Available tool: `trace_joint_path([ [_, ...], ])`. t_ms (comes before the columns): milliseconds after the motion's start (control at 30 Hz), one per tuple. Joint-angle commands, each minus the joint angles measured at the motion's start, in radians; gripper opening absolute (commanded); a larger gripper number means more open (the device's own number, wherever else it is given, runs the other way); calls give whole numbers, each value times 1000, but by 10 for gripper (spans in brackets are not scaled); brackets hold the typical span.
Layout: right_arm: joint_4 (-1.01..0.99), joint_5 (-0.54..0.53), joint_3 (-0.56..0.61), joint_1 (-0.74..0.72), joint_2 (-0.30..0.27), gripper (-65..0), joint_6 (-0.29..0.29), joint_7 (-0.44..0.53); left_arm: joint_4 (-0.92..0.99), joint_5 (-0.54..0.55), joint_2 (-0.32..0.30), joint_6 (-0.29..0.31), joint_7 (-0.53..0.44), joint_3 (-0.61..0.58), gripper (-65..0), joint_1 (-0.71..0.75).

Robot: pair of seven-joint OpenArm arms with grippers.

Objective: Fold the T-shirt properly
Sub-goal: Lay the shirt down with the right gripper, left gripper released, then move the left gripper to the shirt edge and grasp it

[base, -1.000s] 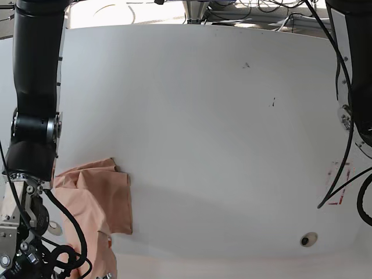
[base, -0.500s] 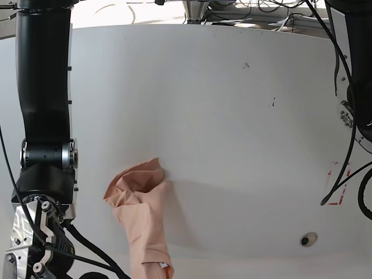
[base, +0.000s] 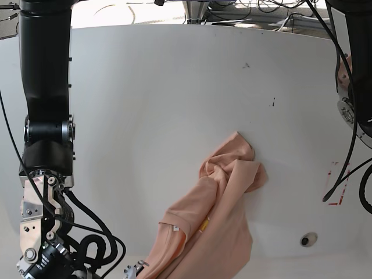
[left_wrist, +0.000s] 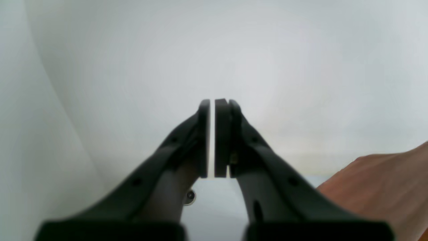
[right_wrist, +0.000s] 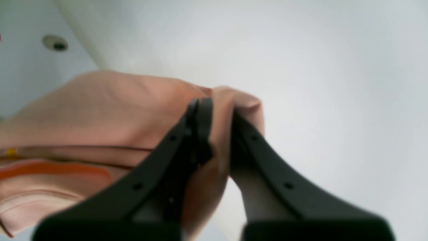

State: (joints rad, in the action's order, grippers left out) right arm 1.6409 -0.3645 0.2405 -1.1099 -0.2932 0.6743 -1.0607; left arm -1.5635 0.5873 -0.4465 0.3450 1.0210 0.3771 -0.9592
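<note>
Right gripper (right_wrist: 215, 110) pinches the T-shirt (base: 224, 215); left gripper (left_wrist: 214, 110) closed, empty.
Soft, floppy cloth near the desk's (base: 174, 104) front edge — better grabbed by shoulder seams.

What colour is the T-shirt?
The T-shirt is salmon pink; the base view shows it best.

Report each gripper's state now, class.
Left gripper: jaws shut, holding nothing.
Right gripper: jaws shut on the T-shirt.

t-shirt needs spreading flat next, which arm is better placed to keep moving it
Right. The right gripper is shut on a fold of the T-shirt, which hangs above the table. The left gripper is shut on nothing, with only a corner of cloth at the edge of its view.
</note>
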Motion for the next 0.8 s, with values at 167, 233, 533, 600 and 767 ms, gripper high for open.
trace_joint_path([
  [167,158,0,-148,302,-36,-648,-6,30,-55,12,-10,4,-23,10,-644,88],
  [233,186,0,-171,382,-39,-648,-6,30,-76,12,-7,4,-21,30,-644,142],
  [533,247,0,-241,610,-37,-648,-6,33,-87,12,25,4,-21,73,-513,420],
  [600,247,0,-257,633,-37,-648,-6,35,-84,10,44,1,-23,75,-419,472],
  [767,247,-1,-290,683,-37,-648,-6,64,-30,10,108,1,-28,86,-268,572],
])
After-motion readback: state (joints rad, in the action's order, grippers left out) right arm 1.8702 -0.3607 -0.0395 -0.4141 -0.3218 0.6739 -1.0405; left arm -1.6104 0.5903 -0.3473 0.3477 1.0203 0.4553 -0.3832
